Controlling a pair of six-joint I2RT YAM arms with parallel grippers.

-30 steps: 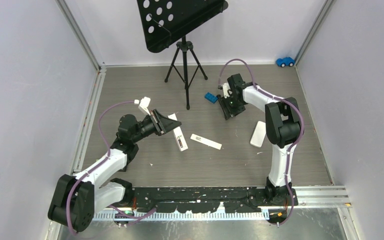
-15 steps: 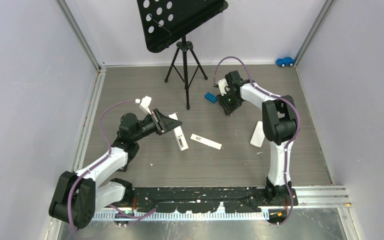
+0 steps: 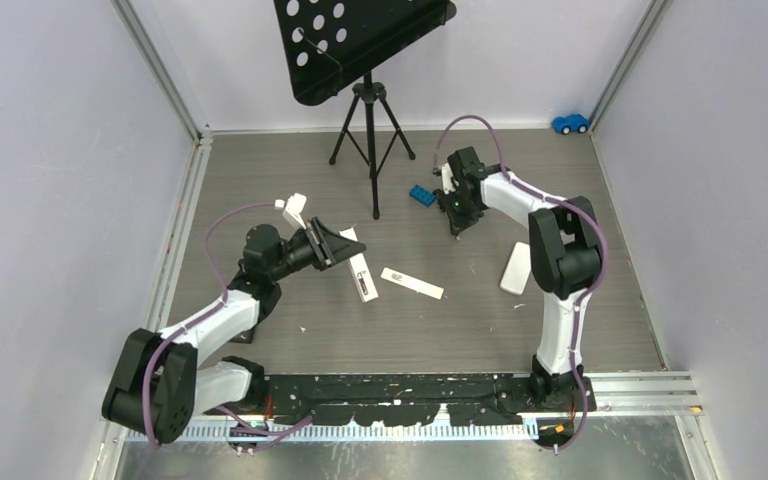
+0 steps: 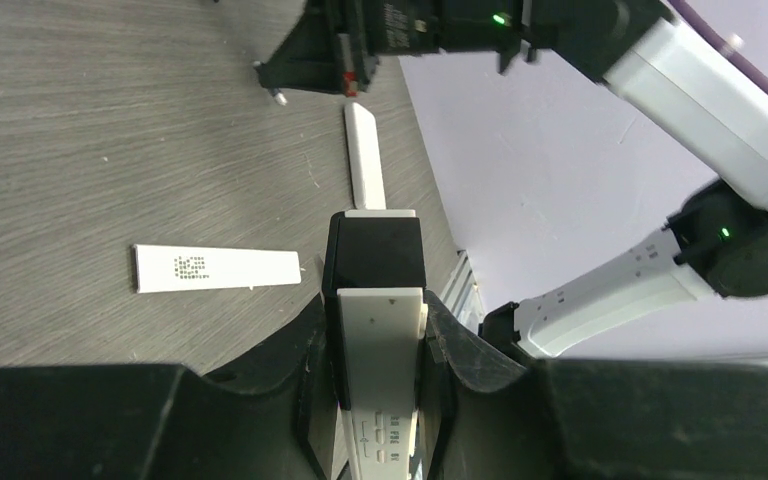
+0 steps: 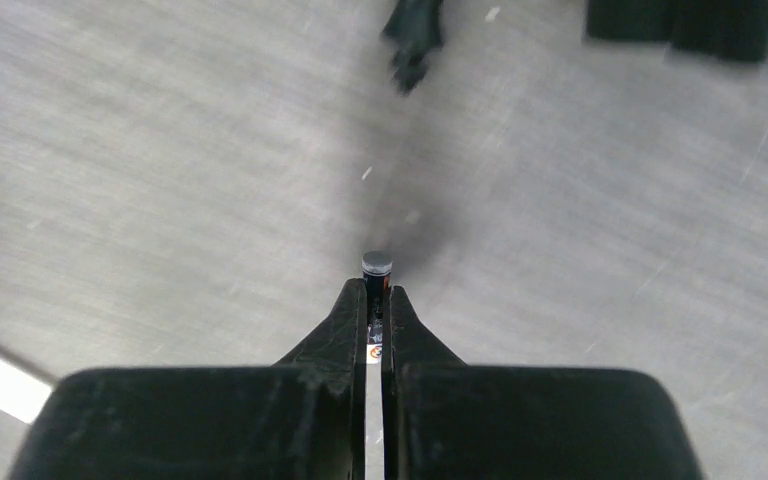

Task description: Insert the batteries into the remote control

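The grey wood-grain table fills the floor of the booth, and a black music stand on a tripod stands at its far side. The left arm reaches in towards the middle. The right arm bends back to the far centre, near the tripod's feet. The left gripper is clamped on the sides of a white remote. The remote sticks out past the fingertips, and its far end shows black. In the top view it slants from the gripper towards the table's middle. A second remote, white and slim, lies flat near the right arm, well apart from the first. Between the two lies a white strip with a small printed patch, just beside the held remote. A blue brick sits just left of the right gripper, and a blue toy car rests in the far right corner. The right gripper is pinched tight on a battery. The battery is a tiny dark cylinder whose end pokes out beyond the fingertips, with its shadow on the table just past it.
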